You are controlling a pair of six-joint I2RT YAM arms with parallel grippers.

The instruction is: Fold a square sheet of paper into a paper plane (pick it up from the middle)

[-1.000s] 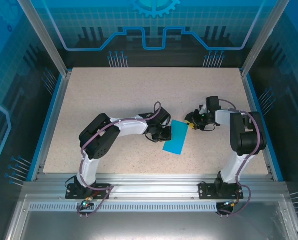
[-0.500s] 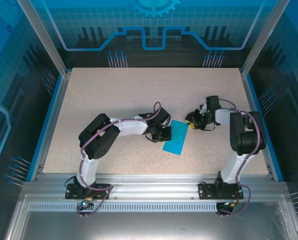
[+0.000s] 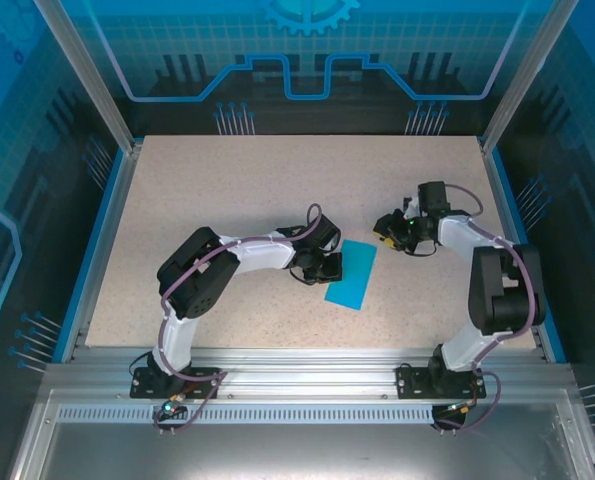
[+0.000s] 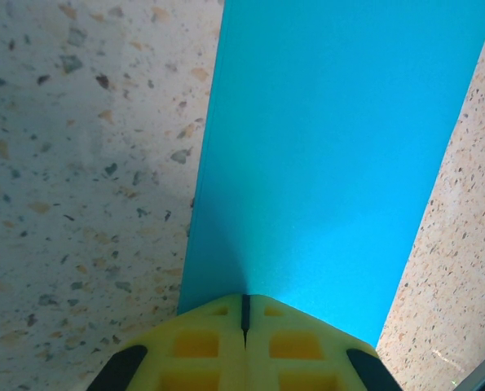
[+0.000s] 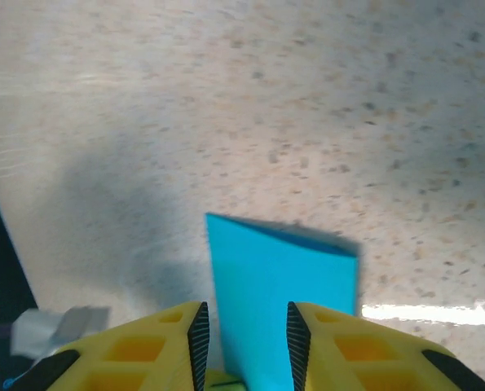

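Teal paper, folded to a narrow strip, lies flat mid-counter, running near-left to far-right. Left jaws closed tight, tips together on the strip's left long edge. Farther right, right jaws stand partly open just off the strip's far corner, and that corner shows between their tips. Contact there: cannot tell.

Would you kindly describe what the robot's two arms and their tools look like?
Both the left arm and the right arm have white links, bulky black joints and a purplish cable looped alongside. The left tool and right tool have yellow fingers moulded with square pockets and black edging.
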